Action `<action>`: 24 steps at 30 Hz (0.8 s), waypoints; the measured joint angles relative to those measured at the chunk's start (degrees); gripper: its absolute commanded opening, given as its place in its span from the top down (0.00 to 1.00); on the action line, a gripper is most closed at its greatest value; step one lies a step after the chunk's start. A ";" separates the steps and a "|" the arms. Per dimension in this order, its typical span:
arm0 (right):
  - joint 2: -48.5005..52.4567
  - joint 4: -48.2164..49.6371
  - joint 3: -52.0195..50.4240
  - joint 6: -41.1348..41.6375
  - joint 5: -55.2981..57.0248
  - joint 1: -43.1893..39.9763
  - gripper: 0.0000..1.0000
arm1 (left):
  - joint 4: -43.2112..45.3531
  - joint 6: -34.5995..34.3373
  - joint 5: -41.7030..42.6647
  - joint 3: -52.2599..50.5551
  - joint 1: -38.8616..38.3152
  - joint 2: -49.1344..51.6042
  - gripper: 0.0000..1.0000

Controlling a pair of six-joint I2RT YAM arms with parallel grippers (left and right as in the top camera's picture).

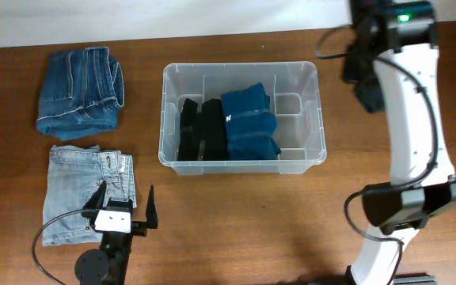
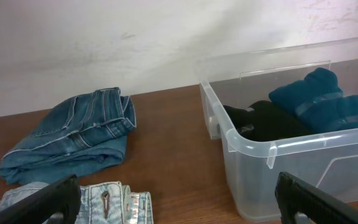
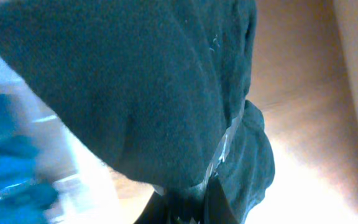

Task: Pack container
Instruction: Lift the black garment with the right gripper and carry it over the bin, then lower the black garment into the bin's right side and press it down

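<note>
The clear plastic container (image 1: 241, 66) stands mid-table, holding folded black garments (image 1: 200, 127) and folded blue garments (image 1: 249, 123). My right gripper (image 1: 365, 79) is raised beyond the container's right end, shut on a dark teal folded garment (image 1: 369, 95). That garment (image 3: 135, 93) fills the right wrist view, and the right gripper (image 3: 191, 202) pinches its lower edge. My left gripper (image 1: 127, 202) is open and empty at the front left, over folded light-blue jeans (image 1: 77, 194). In the left wrist view the left gripper (image 2: 176, 208) has the container (image 2: 291, 174) to its right.
Folded dark-blue jeans (image 1: 80, 93) lie at the back left, also seen as dark-blue jeans (image 2: 73, 134) from the left wrist. The light-blue jeans (image 2: 114, 202) lie just under the left fingers. Bare wood separates the jeans from the container.
</note>
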 measured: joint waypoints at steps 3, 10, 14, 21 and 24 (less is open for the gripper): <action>0.00 0.04 0.98 3.32 -0.13 5.14 0.96 | 0.00 0.02 0.00 0.00 0.00 0.00 0.01; 0.02 4.17 0.96 11.78 -0.72 14.51 0.96 | 0.00 0.00 0.00 0.00 0.00 0.00 0.01; 0.46 5.25 0.96 14.23 -0.74 17.55 0.96 | 0.00 0.02 0.00 0.00 0.00 0.00 0.01; 7.69 5.20 0.96 16.11 -1.79 18.29 0.96 | 0.00 0.02 0.00 0.00 0.00 0.00 0.01; 12.17 5.07 0.96 16.24 -2.82 18.29 0.96 | 0.00 0.02 0.00 0.00 0.00 0.00 0.01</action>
